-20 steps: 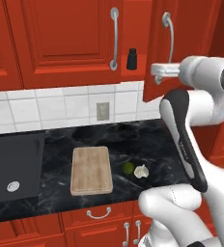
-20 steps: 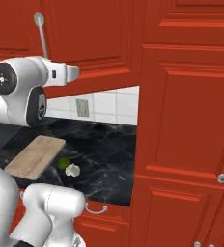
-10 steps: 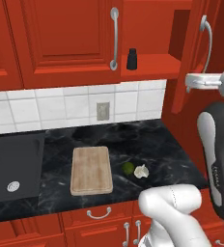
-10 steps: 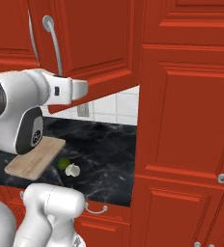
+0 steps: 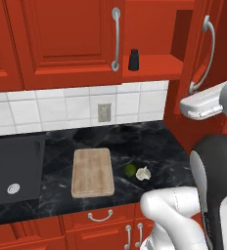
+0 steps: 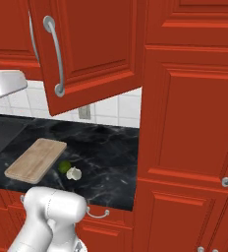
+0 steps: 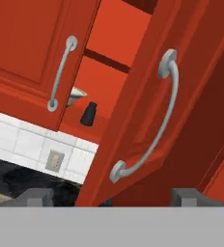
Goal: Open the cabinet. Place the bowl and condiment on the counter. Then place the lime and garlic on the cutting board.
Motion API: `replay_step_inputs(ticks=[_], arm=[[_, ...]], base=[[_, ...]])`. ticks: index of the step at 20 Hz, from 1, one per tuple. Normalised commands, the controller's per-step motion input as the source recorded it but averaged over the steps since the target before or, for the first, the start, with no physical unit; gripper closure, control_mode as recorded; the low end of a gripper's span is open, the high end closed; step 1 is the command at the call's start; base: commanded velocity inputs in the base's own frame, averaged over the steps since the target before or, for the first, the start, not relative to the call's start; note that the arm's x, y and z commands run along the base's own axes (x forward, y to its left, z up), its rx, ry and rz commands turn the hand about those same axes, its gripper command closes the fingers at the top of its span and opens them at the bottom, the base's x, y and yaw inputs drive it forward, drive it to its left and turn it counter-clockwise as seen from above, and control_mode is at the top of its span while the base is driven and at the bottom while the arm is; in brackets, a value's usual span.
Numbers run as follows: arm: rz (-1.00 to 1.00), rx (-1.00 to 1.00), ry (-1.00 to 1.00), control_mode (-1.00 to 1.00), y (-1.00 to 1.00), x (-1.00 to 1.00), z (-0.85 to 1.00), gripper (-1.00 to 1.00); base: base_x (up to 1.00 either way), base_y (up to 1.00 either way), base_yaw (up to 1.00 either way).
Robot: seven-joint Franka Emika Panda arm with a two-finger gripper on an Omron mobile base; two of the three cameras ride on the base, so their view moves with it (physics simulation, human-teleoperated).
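Note:
The cabinet's right door (image 5: 196, 49) stands swung open, while the left door (image 5: 61, 39) is closed. On the red shelf (image 5: 154, 66) a small black condiment (image 5: 133, 59) stands upright. In the hand view the bowl (image 7: 77, 95) peeks out from behind the closed door, beside the condiment (image 7: 88, 114). My gripper (image 7: 111, 198) is open, its tips wide apart just below the open door's silver handle (image 7: 147, 130) and not touching it. On the counter (image 5: 149, 141) the lime (image 5: 130, 170) and garlic (image 5: 143, 173) lie right of the cutting board (image 5: 92, 172).
A dark sink basin (image 5: 12, 166) is set into the counter at the left. Tall red cabinets (image 6: 189, 113) wall off the right end of the counter. The open door (image 6: 86, 44) juts out over the counter's right part. White tiles with an outlet (image 5: 103, 112) back the worktop.
The right door has swung from partly open to wide open as my hand pulled its handle rightward. My jaws have since spread and let go of the handle.

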Motion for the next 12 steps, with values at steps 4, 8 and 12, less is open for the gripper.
replay_step_inputs(ticks=[4,8,12], arm=[[-0.04,-0.61,0.08,-1.00,1.00,0.67,0.00,-1.00],[-0.12,-0.49,0.25,-1.00,0.94,1.00,-0.01,-1.00],[-0.18,-0.40,0.42,-1.00,0.36,1.00,-0.17,-1.00]], base=[[0.00,0.00,0.00],[0.00,0.00,0.00],[0.00,0.00,0.00]])
